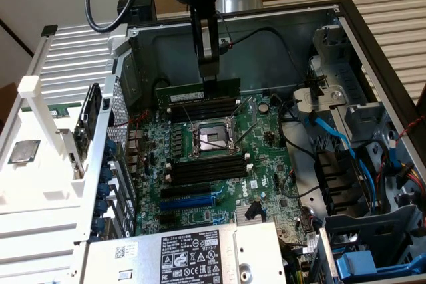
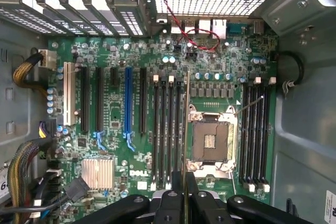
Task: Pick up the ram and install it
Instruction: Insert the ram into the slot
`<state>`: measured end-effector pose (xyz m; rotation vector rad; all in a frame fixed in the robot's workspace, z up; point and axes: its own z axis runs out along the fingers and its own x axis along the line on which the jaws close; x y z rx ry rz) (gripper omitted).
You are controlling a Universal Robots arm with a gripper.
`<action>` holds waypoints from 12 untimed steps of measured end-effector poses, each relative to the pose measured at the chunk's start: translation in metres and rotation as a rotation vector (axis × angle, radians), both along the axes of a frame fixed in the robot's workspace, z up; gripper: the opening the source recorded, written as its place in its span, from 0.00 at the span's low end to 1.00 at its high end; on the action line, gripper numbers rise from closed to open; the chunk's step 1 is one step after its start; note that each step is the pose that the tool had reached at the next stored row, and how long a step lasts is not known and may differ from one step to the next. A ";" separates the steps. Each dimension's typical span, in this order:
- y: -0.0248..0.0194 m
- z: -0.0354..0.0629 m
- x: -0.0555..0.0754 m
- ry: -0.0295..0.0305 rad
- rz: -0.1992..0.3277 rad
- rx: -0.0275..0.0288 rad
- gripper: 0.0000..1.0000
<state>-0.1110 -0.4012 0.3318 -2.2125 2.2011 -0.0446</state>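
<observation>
The ram (image 1: pixel 198 91) is a long dark-green stick with a white label, held level and on edge above the motherboard (image 1: pixel 266 164). My gripper (image 1: pixel 210 79) reaches straight down from above and is shut on the ram's upper edge near its middle. In the exterior view the stick hangs in front of the far bank of black memory slots (image 1: pixel 203 110). From the wrist view the ram (image 2: pixel 186 129) is a thin edge-on line between my fingertips (image 2: pixel 185 184). It runs parallel to the memory slots (image 2: pixel 168 129), between the nearer bank and the CPU socket (image 2: pixel 211 141).
An open CPU socket (image 1: pixel 212 139) sits between the two slot banks, the nearer bank (image 1: pixel 206 167) below it. A blue expansion slot (image 1: pixel 193 199), the power supply (image 1: pixel 193 254), blue cables (image 1: pixel 339 139) and the case walls ring the board.
</observation>
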 end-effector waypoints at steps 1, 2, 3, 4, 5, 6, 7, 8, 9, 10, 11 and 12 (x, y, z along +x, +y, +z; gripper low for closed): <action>-0.0001 0.0000 0.000 0.0054 0.000 0.0016 0.13; -0.0001 -0.0001 0.000 0.0086 0.000 0.0036 0.13; -0.0002 -0.0003 0.001 0.0105 0.000 0.0060 0.13; -0.0002 -0.0005 0.001 0.0115 0.000 0.0086 0.13; -0.0003 -0.0006 0.002 0.0121 0.000 0.0117 0.13; -0.0020 -0.0007 0.002 0.0128 0.000 0.0204 0.13; -0.0034 -0.0008 0.003 0.0139 0.000 0.0233 0.13; -0.0046 -0.0007 0.003 0.0148 0.000 0.0245 0.13; -0.0060 -0.0008 0.003 0.0151 0.000 0.0253 0.13; -0.0068 -0.0008 0.003 0.0150 0.000 0.0256 0.13; -0.0073 -0.0008 0.003 0.0151 0.000 0.0257 0.13; -0.0074 -0.0011 0.004 0.0150 0.000 0.0259 0.13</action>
